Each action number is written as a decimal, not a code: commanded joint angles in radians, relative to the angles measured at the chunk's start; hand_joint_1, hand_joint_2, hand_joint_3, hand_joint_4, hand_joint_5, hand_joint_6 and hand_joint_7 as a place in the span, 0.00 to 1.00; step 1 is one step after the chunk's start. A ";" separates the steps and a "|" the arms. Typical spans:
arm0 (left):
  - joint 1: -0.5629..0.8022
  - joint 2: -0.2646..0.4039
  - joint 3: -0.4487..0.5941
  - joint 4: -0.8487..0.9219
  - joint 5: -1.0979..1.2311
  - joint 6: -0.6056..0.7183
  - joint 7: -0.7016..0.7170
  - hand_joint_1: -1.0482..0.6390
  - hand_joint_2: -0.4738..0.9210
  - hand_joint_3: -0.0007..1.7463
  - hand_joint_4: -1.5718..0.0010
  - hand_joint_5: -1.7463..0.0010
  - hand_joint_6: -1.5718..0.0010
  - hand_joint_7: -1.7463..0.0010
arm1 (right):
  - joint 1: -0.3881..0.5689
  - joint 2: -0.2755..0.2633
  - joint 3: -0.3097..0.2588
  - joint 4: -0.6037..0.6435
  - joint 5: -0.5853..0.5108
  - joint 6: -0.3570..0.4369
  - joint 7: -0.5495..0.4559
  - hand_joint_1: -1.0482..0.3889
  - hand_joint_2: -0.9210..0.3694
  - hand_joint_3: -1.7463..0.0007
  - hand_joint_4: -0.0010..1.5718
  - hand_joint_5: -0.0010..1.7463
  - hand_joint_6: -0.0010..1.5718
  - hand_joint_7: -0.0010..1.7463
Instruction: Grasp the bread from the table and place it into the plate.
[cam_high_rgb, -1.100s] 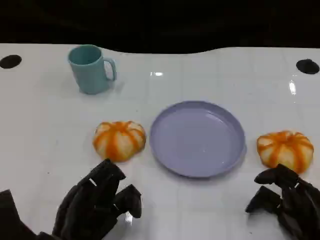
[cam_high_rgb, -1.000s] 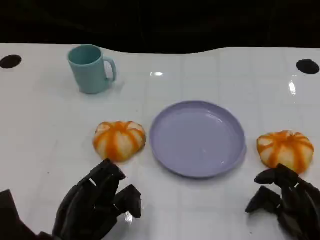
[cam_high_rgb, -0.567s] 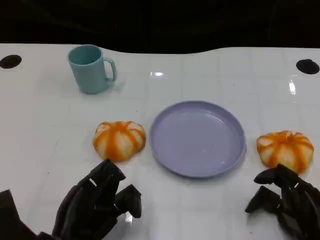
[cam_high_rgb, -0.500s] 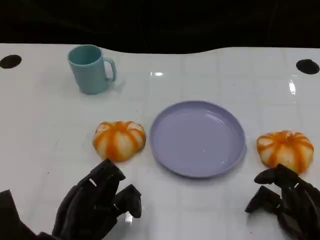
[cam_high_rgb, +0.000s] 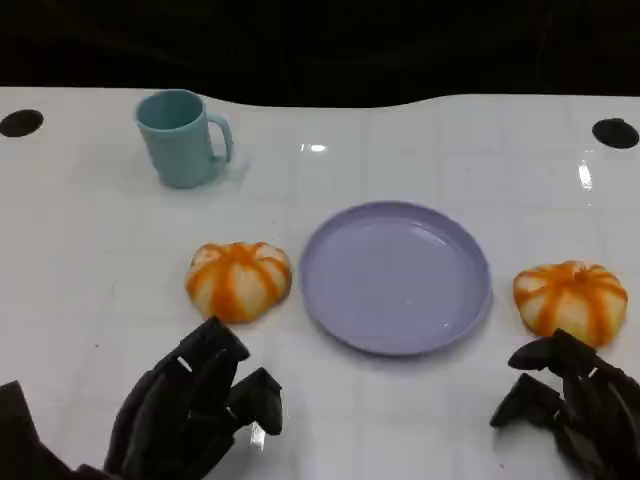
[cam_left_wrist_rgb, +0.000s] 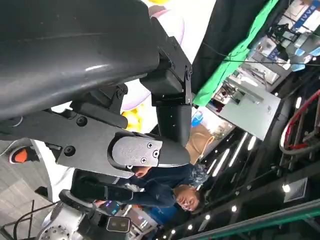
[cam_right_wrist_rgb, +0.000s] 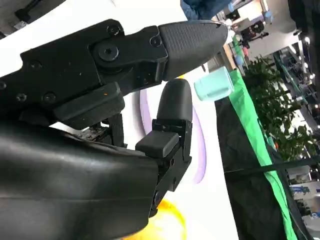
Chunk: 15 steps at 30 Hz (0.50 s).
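Fingers (cam_high_rgb: 225, 365) of the left hand (cam_high_rgb: 190, 415) stay only slightly spread and empty at lower left, unmoved; the right hand (cam_high_rgb: 570, 405) likewise at lower right. Orange-striped bread (cam_high_rgb: 239, 280) sits left of the plate (cam_high_rgb: 395, 277); another bread (cam_high_rgb: 570, 297) sits right.

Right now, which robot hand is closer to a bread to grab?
The right hand: its fingers almost touch the orange-striped round bread on the right. The left hand sits farther from the orange-striped round bread on the left.
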 joint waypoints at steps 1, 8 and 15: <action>-0.005 0.005 0.003 -0.001 0.036 -0.066 -0.002 0.30 1.00 0.13 0.57 0.03 0.64 0.27 | -0.009 -0.015 -0.003 0.006 0.014 0.006 0.013 0.35 0.00 0.87 0.42 0.85 0.38 0.67; 0.006 0.019 -0.037 -0.045 0.204 -0.281 0.020 0.31 1.00 0.11 0.70 0.39 0.69 0.72 | -0.021 -0.008 -0.001 0.017 0.009 0.005 0.008 0.35 0.00 0.87 0.42 0.85 0.38 0.66; -0.080 0.176 -0.077 -0.076 0.660 -0.628 0.208 0.31 1.00 0.06 0.89 0.64 0.77 0.96 | -0.026 0.007 -0.002 0.028 0.013 -0.008 0.013 0.35 0.00 0.87 0.42 0.85 0.39 0.66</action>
